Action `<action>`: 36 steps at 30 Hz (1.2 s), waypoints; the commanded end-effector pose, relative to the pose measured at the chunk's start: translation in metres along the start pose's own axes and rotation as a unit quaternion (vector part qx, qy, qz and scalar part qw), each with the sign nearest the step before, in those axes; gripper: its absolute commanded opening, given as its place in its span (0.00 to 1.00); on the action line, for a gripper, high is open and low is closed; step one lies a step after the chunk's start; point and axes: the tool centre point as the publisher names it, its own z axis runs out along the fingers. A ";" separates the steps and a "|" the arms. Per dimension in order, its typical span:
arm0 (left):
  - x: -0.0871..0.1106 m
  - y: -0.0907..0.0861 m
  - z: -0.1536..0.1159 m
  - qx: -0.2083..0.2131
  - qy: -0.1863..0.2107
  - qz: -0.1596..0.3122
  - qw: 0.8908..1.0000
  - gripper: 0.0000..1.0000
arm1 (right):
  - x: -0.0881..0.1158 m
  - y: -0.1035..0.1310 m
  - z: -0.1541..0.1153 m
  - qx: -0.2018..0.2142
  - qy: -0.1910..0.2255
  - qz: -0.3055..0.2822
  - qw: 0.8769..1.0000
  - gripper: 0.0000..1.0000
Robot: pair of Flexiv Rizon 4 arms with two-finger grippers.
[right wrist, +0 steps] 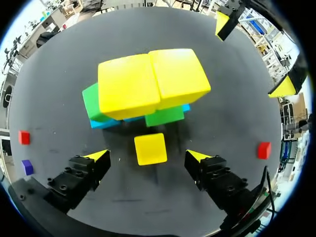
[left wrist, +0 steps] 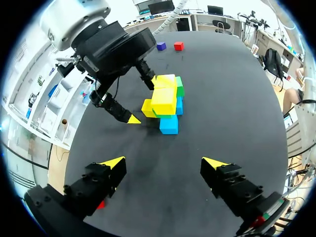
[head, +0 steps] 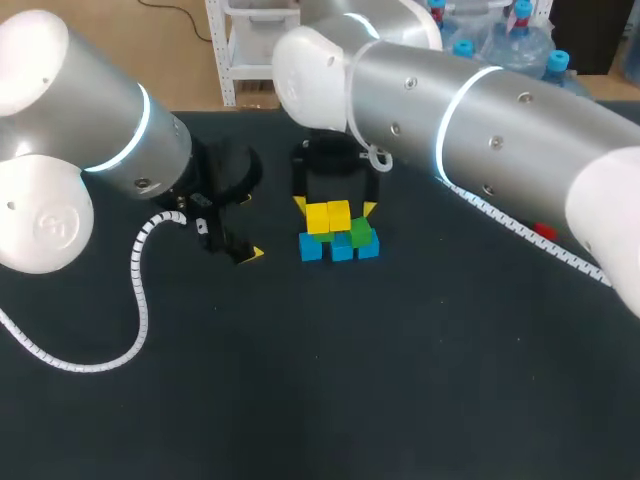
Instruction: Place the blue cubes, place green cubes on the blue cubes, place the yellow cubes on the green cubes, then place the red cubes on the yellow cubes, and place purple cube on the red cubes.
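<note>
A stack stands mid-table: a row of blue cubes (head: 341, 249), green cubes (head: 358, 233) on them, and two yellow cubes (head: 328, 216) side by side on top. The right wrist view shows those yellow cubes (right wrist: 150, 81) over green (right wrist: 165, 116) and blue (right wrist: 106, 124). A third yellow cube (right wrist: 150, 148) lies on the table beside the stack, between the spread fingers of my right gripper (right wrist: 147, 158), untouched. That right gripper (head: 335, 206) hangs open just behind the stack. My left gripper (left wrist: 164, 163) is open and empty, off to the stack's left (head: 240, 236).
A purple cube (left wrist: 161, 46) and a red cube (left wrist: 178, 46) lie together farther along the table. Another red cube (right wrist: 264, 149) sits on the stack's other side, and one shows under my right arm (head: 543, 232).
</note>
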 end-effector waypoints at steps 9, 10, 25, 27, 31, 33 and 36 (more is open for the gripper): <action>0.001 0.001 0.000 0.002 -0.003 0.002 1.000 1.00 | 0.003 -0.012 0.005 -0.007 -0.067 -0.011 0.998 1.00; 0.001 0.001 0.000 0.002 -0.003 0.002 1.000 1.00 | 0.003 -0.012 0.005 -0.008 -0.068 -0.011 0.998 1.00; 0.001 0.001 0.000 0.002 -0.003 0.002 1.000 1.00 | 0.005 -0.002 0.006 -0.010 -0.067 0.010 0.998 0.09; 0.001 0.001 0.000 0.002 -0.003 0.002 1.000 1.00 | 0.004 -0.001 0.004 -0.007 -0.064 0.011 0.998 0.00; 0.001 0.001 0.000 0.002 -0.003 0.002 1.000 1.00 | 0.003 0.000 0.004 -0.006 -0.062 0.012 0.998 0.00; 0.001 0.001 0.000 0.002 -0.003 0.002 1.000 1.00 | 0.003 0.002 0.003 -0.007 -0.060 0.014 0.998 0.00; 0.001 0.001 0.000 0.002 -0.003 0.002 1.000 1.00 | 0.005 0.007 0.001 -0.005 -0.052 0.031 0.998 0.00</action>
